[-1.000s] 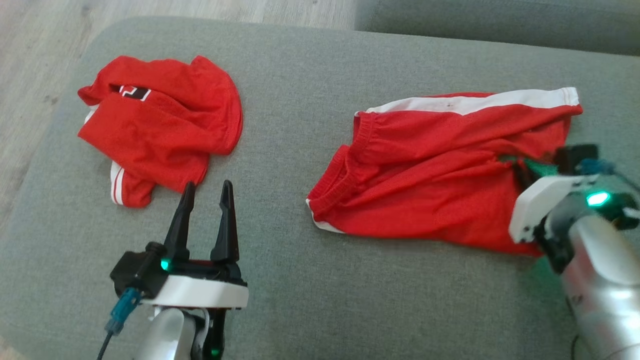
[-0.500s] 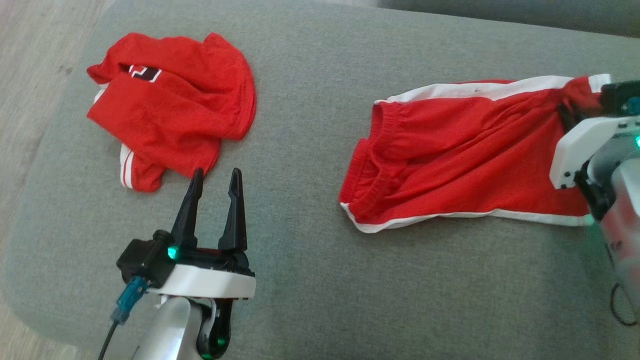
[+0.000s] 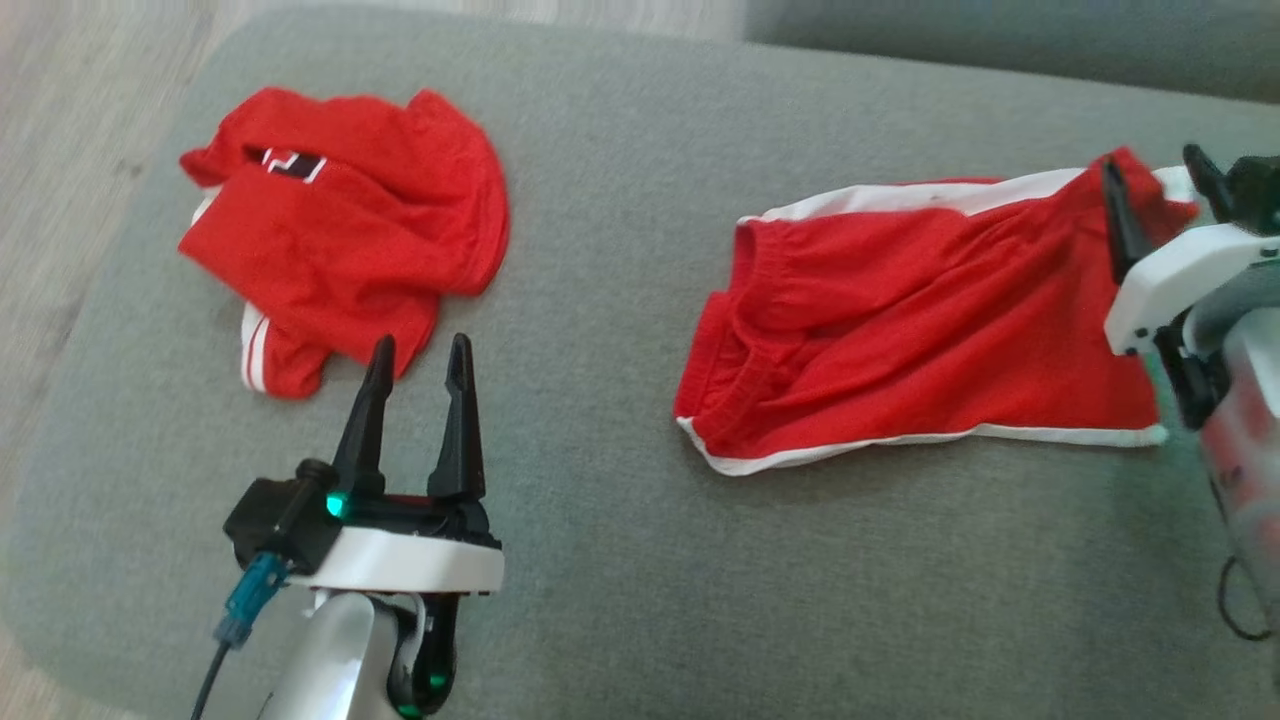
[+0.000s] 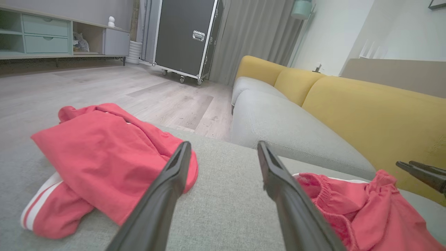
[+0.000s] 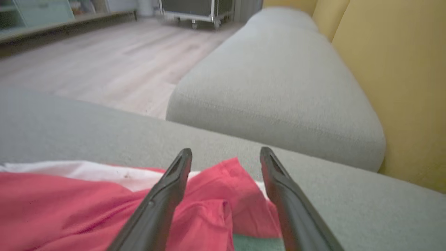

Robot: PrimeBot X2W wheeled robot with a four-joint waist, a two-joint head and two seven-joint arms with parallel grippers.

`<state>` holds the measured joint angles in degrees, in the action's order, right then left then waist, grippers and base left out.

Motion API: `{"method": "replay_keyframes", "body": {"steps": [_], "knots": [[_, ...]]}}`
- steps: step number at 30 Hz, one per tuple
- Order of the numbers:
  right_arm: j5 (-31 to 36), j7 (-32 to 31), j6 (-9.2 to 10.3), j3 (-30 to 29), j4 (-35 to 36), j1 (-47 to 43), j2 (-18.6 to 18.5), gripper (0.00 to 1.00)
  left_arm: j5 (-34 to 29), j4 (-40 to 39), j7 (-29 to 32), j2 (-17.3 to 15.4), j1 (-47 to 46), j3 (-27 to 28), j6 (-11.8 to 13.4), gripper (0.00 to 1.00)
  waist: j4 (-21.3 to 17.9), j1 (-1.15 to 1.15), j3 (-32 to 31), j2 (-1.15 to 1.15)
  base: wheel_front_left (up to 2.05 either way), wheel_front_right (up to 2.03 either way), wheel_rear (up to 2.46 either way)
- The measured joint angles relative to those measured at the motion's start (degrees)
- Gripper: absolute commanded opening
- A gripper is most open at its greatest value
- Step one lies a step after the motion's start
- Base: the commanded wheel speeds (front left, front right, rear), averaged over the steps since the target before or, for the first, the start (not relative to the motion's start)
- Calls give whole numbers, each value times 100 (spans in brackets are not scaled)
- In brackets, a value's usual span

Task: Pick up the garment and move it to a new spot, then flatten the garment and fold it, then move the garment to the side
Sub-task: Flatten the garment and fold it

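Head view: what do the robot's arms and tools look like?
The left tool has two long black fingers on a black base with a green light, a white collar, a silver forearm and a blue-plugged cable. The right tool matches: white collar, silver forearm.

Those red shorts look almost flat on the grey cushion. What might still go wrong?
A bunched corner of the red shorts with white trim pokes up inside the open right gripper; it may snag when that gripper moves, wrinkling them. The open left gripper hovers close to the crumpled red shirt and might drag it.
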<state>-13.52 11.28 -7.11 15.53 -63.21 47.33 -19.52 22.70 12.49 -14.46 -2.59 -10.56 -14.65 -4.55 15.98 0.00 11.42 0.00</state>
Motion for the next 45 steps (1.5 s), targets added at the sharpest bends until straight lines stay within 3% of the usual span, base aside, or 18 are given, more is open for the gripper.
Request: {"method": "replay_keyframes", "body": {"steps": [5,13,20,26,32,36,41,45], "knots": [[-159,293,0,-348,720,-473,216,100,-69,2,0,0,94,114,-8,100,-226,0,-284,0,0,0,0],[175,311,0,-1425,3215,-2652,898,100,-183,-3,0,-3,441,366,-54,100,-661,-1,-759,0,0,0,0],[660,311,0,-1646,4127,-4007,1402,100,-355,37,0,-5,624,378,-110,100,-938,-1,-1001,0,0,0,0],[750,311,0,-1811,4363,-4620,1595,100,-360,93,0,-7,771,396,-152,100,-1087,-1,-1145,0,0,0,0],[756,311,0,-1772,4394,-4670,1663,100,-369,171,0,-7,794,394,-201,100,-1172,0,-1169,0,0,0,0],[756,311,0,-1752,4398,-4652,1671,100,-751,386,0,-25,771,261,-222,100,-1212,0,-1097,0,0,0,0],[757,311,0,-1746,4414,-4462,1677,100,-1234,1284,2,-433,380,-599,-288,100,-1277,1,-875,0,0,0,0],[757,311,0,-1744,4446,-4273,1677,100,-1167,1837,2,-845,-303,-1633,-302,100,-1339,2,-636,0,0,0,0]]}}
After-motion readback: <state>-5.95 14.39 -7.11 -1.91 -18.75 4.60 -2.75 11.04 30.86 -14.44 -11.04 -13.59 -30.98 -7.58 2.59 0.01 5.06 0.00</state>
